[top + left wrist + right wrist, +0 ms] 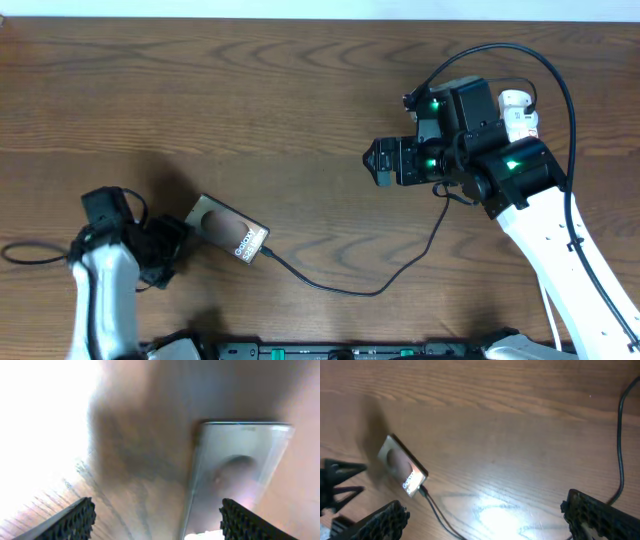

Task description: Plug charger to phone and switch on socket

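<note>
1. Phone (pixel 228 230): a slim rectangular smartphone with a glossy dark face and silvery edges. It lies flat and askew on the brown wooden desk (pixel 200 100), lower left, with white "Galaxy" lettering at its right end.
2. Thin black charger cable (pixel 340 290): its plug tip meets the lettered end of the phone. Can't tell if it is fully seated. The cable sags toward the front edge, then climbs under the right arm, and its far end shows beyond, plugged in at the white power strip.
3. White power strip socket (pixel 518 108): only a rounded white bit with a reddish mark shows behind the right arm. The rest is covered and its switches are unreadable.
4. Left pincer (pixel 178 238): at the phone's unlettered end, jaws wide. The left wrist view is blurry and glare-washed. One pad overlaps the phone (pixel 240 460) there and the other is well apart. Contact unclear.
5. Right pincer (pixel 378 163): jaws wide, gripping nothing, above bare desk, well apart from the phone.
6. Left arm is cut off at the frame bottom.
7. Open desk lies between the two pincers and across the back left and middle. The phone sits near the front edge.
</note>
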You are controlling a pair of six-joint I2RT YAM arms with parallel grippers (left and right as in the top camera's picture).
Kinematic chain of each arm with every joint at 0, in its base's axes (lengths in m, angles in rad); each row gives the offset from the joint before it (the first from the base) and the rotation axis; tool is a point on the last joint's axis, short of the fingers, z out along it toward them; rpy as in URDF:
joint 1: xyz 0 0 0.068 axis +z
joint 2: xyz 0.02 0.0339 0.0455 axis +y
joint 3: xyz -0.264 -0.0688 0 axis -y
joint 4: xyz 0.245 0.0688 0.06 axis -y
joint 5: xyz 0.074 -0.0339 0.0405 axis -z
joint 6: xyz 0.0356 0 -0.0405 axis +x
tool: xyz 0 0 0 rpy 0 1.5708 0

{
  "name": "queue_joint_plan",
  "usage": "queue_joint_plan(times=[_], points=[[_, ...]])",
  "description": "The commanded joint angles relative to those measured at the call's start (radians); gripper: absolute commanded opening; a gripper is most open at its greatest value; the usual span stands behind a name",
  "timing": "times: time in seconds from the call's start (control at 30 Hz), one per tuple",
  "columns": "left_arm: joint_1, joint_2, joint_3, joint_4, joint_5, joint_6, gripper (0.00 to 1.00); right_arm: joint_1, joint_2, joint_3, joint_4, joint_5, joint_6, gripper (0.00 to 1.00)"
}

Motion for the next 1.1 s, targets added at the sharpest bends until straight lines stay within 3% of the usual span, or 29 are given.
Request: queue_joint_plan(times=[0.0, 0.13, 0.27, 0.63, 0.87, 1.07], points=[[0.002, -0.192, 0.040, -0.002, 0.013, 0.097, 0.82, -0.001, -0.008, 0.006, -0.010, 0.058, -0.011, 0.99], [0.002, -0.356, 0.056, 0.012, 0.181, 0.209, 0.87, -0.007, -0.008, 0.007, -0.016, 0.175, 0.006, 0.99], [0.002, -0.489, 0.098, 0.000, 0.243, 0.232, 0.91, -0.099, -0.009, 0.039, -0.025, 0.297, 0.015, 0.99], [-0.056, -0.445, 0.254, -0.005, 0.240, 0.247, 0.93, -0.548, -0.006, 0.277, -0.127, 0.180, -0.141, 0.99], [-0.242, -0.262, 0.443, -0.015, 0.088, 0.246, 0.93, -0.762, 0.073, 0.377, -0.221, 0.092, -0.282, 0.99], [-0.435, -0.101, 0.631, -0.096, -0.156, 0.216, 0.93, -0.816, 0.228, 0.456, -0.272, 0.009, -0.367, 0.99]])
